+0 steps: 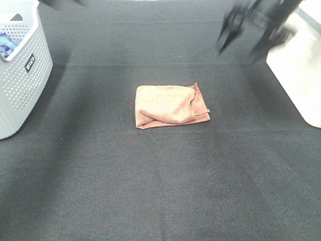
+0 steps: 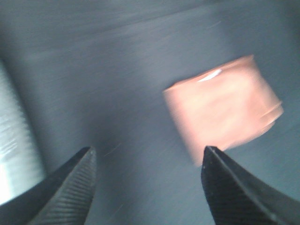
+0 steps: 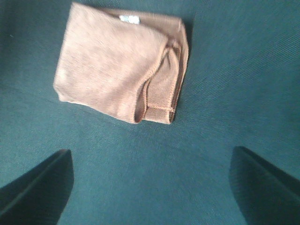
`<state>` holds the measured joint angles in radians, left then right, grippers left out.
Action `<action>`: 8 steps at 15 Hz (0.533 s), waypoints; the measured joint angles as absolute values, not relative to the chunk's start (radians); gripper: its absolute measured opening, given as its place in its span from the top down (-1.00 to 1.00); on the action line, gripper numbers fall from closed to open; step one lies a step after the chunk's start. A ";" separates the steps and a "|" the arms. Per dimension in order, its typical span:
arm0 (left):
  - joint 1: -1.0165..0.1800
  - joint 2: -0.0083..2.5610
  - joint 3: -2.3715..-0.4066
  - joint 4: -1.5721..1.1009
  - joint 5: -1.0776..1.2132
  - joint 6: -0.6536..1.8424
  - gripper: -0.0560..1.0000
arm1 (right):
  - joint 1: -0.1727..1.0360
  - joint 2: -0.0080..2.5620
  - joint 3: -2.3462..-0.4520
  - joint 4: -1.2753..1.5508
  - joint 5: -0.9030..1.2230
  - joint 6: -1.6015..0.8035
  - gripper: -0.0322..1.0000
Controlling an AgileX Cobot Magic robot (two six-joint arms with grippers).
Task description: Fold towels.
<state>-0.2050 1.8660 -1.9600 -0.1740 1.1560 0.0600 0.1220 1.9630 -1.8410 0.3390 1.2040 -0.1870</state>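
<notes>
The reddish-brown microfibre towel (image 1: 170, 104), folded into a small rectangle with stitched edges and a small white tag (image 3: 129, 19), lies flat on the dark cloth-covered counter (image 1: 150, 191). It sits ahead of the left tool (image 2: 147, 185) and the right tool (image 3: 150, 185), well apart from both. The left tool is partly open, the right tool is spread wide, and each holds nothing.
</notes>
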 joint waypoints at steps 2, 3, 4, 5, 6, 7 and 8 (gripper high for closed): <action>-0.256 1.740 -1.941 -0.019 1.207 0.018 -0.28 | 0.152 1.777 -1.749 0.293 1.205 -0.164 -0.70; -0.278 1.689 -1.905 0.009 1.209 0.000 -0.28 | 0.158 1.723 -1.700 0.281 1.206 -0.163 -0.70; -0.299 1.626 -1.853 0.029 1.209 -0.012 -0.28 | 0.158 1.643 -1.637 0.270 1.207 -0.162 -0.70; -0.328 1.508 -1.745 0.042 1.212 -0.031 -0.28 | 0.158 1.536 -1.521 0.254 1.207 -0.162 -0.70; -0.342 1.430 -1.650 0.049 1.213 -0.036 -0.28 | 0.158 1.450 -1.431 0.241 1.207 -0.162 -0.70; -0.345 1.341 -1.544 0.051 1.215 -0.039 -0.28 | 0.158 1.360 -1.345 0.236 1.209 -0.162 -0.70; -0.345 1.258 -1.442 0.055 1.215 -0.048 -0.28 | 0.158 1.278 -1.247 0.230 1.209 -0.162 -0.70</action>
